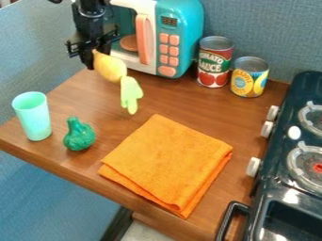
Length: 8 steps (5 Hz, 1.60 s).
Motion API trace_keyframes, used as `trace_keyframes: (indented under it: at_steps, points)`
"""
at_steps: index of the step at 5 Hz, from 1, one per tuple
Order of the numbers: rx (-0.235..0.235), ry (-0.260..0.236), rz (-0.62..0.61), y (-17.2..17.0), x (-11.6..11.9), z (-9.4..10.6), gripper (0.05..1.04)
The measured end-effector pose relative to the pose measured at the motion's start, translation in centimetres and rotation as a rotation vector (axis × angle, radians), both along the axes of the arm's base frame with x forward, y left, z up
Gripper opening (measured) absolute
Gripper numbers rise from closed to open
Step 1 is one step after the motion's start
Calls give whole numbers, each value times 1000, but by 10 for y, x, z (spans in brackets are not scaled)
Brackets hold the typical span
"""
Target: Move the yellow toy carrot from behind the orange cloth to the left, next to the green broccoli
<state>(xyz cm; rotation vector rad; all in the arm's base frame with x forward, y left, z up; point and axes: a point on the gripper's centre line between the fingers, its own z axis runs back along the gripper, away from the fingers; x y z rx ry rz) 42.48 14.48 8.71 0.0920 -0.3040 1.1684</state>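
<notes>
**Yellow-and-green toy [110, 67] slants down from my grip**

Beyond the cup [33, 117], by the far-left corner of the desk [182, 101], my gripper [96, 59] has its jaws pinching the toy's yellow upper end. Its long axis runs down and rightward, green end toward the orange cloth [166, 164].

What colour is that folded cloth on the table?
The folded cloth is orange, as the camera view shows.

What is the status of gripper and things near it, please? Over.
Gripper at upper left, holding yellow toy. Microwave close beside. Cloth and cup on table, farther off.
</notes>
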Motion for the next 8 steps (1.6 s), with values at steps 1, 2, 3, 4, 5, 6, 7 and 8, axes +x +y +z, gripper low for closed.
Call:
trace_keyframes:
  at_steps: [1, 2, 3, 4, 5, 6, 7, 8]
  points:
    - [5, 24, 25, 12, -1, -10, 439]
    - [10, 44, 36, 15, -2, -18, 439]
    - [15, 90, 14, 20, -6, -29, 438]
    - [9, 124, 19, 32, -12, -38, 439]
    - [-8, 148, 17, 37, -16, -46, 438]
    - [-14, 171, 26, 46, -23, -51, 439]
    - [-19, 158, 26, 46, -21, -52, 480]
    - [-69, 148, -13, 38, -19, -56, 794]
